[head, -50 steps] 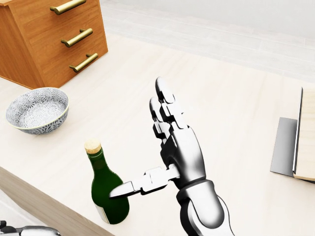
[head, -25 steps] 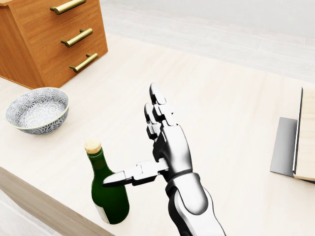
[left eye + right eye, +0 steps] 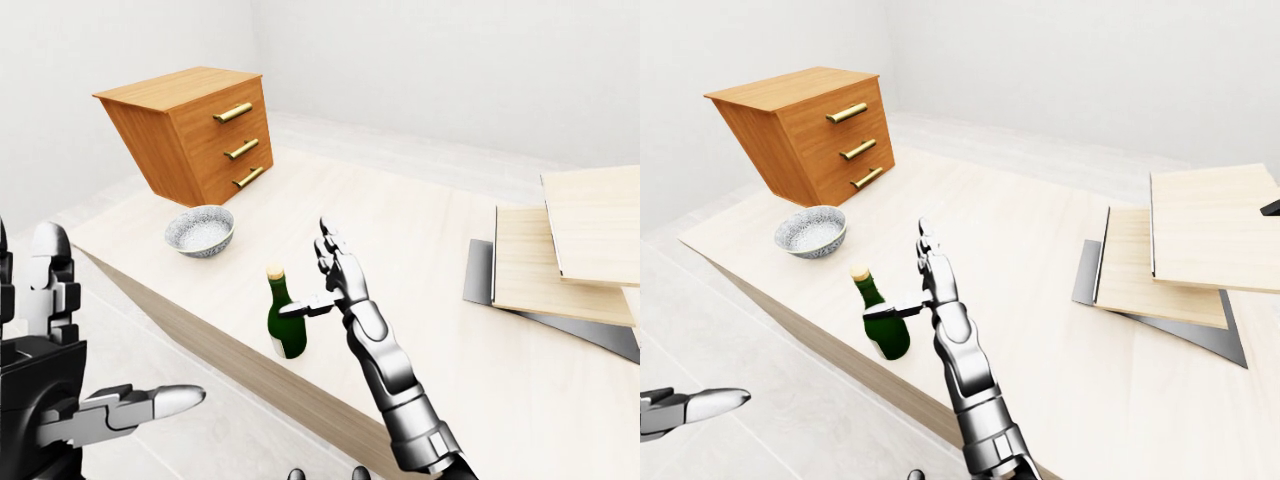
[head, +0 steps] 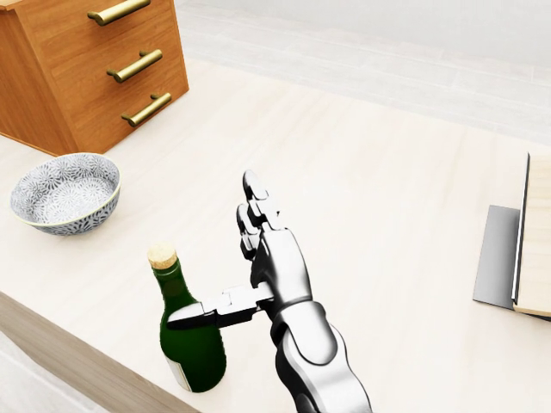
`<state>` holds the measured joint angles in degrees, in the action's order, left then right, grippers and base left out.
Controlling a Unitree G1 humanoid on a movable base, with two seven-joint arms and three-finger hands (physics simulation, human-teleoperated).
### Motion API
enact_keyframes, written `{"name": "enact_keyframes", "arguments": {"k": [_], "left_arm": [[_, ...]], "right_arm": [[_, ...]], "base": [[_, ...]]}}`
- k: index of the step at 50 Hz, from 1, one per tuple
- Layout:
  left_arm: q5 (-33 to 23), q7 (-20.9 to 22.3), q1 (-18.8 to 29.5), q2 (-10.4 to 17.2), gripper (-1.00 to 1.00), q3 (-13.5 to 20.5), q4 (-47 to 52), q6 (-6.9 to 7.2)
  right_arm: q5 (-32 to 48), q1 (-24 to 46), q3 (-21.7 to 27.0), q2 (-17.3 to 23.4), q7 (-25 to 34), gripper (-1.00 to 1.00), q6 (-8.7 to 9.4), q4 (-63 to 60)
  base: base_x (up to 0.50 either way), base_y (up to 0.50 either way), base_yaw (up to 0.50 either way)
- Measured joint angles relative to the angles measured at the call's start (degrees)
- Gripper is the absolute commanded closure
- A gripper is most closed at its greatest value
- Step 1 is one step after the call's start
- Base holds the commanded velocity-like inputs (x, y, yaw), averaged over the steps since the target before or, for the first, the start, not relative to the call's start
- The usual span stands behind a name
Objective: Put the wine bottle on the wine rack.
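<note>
We log the wine bottle (image 4: 191, 344) upright near the desk (image 4: 387, 224) edge at the head view's bottom left, corked. Right hand (image 4: 267, 258) stands just beside it, fingers (image 4: 254, 202) spread open, thumb across the bottle's shoulder. Left hand (image 3: 60, 385) hangs off-desk, fingers open. Patterned bowl (image 4: 65, 193) sits left.

No text, brand, number or sign can be read anywhere in these views. The wine bottle (image 4: 191, 335) shows a pale patch low on its side in the head view, perhaps a label's edge, but nothing on it is legible. The drawer unit (image 3: 195, 130) carries no markings.
</note>
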<state>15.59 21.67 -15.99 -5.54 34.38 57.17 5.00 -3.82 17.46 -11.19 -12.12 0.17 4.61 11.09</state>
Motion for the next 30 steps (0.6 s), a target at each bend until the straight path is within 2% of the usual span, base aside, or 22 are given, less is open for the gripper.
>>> {"name": "enact_keyframes", "arguments": {"k": [15,30], "left_arm": [[1.09,1.03,0.01,-0.42,-1.00,2.40,-0.22,0.00],[1.29,1.56,-0.11,-0.71,-1.00,3.11,-0.41,0.00]], "right_arm": [[0.27,2.85,0.43,-1.35,-0.01,-1.00,-1.21,5.39],[0.75,5.00,0.16,-2.74,-0.24,-1.00,-1.05,7.45]], "base": [[0.00,0.00,0.00],[0.00,0.00,0.00]]}}
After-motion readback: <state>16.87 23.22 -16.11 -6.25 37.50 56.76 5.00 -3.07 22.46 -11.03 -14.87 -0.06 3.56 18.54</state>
